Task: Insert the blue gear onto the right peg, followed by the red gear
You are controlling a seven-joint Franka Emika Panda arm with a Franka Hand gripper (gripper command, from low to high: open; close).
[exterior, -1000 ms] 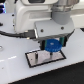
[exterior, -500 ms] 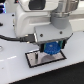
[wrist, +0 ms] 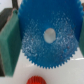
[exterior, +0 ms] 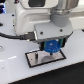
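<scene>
Only the wrist view shows the red gear (wrist: pixel 35 80) beside the blue gear (wrist: pixel 48 36).

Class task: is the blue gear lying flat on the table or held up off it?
Held up: the gripper grips the blue gear above the plate.

- No words, letters or numbers can be read in either picture.
- The robot arm (exterior: pixel 37 17) has no name or sign that shows.
- The blue gear (wrist: pixel 47 37) has white specks on it.
- The red gear (wrist: pixel 36 80) is plain.
- The plate (exterior: pixel 35 59) shows no label.
</scene>
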